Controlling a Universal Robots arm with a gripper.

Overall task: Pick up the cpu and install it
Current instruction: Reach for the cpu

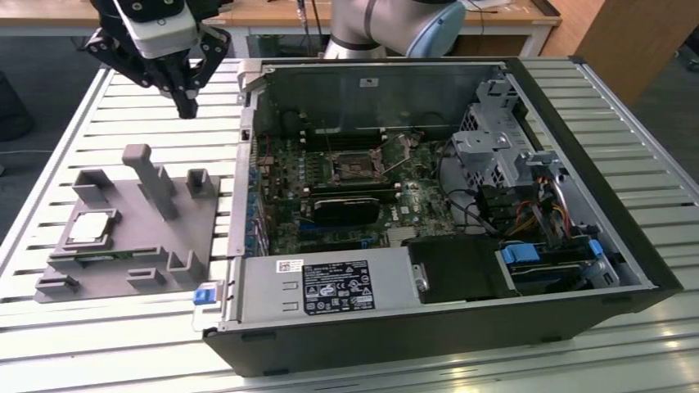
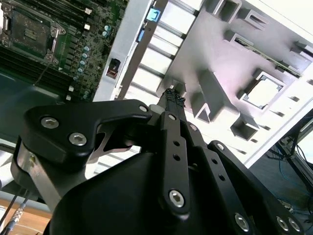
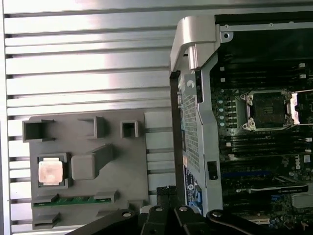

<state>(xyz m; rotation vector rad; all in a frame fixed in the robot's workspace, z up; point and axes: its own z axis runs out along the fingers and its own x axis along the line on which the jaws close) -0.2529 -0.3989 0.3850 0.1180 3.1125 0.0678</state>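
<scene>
The cpu [image 1: 93,228] [image 2: 262,93] [image 3: 51,172], a small silvery square chip, lies flat in a recess of the grey plastic tray [image 1: 137,221] [image 3: 132,166] at the exterior view's left. My gripper [image 1: 187,108] [image 2: 173,97] [image 3: 166,192] hangs above the table behind the tray, between it and the open computer case [image 1: 611,246]. Its fingers are shut together with nothing held. Inside the case, the motherboard's empty cpu socket [image 1: 355,166] [image 2: 29,30] [image 3: 268,110] sits with its metal frame around it.
A green memory stick [image 3: 73,199] lies in a tray slot near the cpu, and upright posts [image 1: 147,176] rise from the tray. The case holds a black card [image 1: 349,209], a grey power supply [image 1: 327,286] and cables. Everything rests on a slatted metal table [image 1: 142,344].
</scene>
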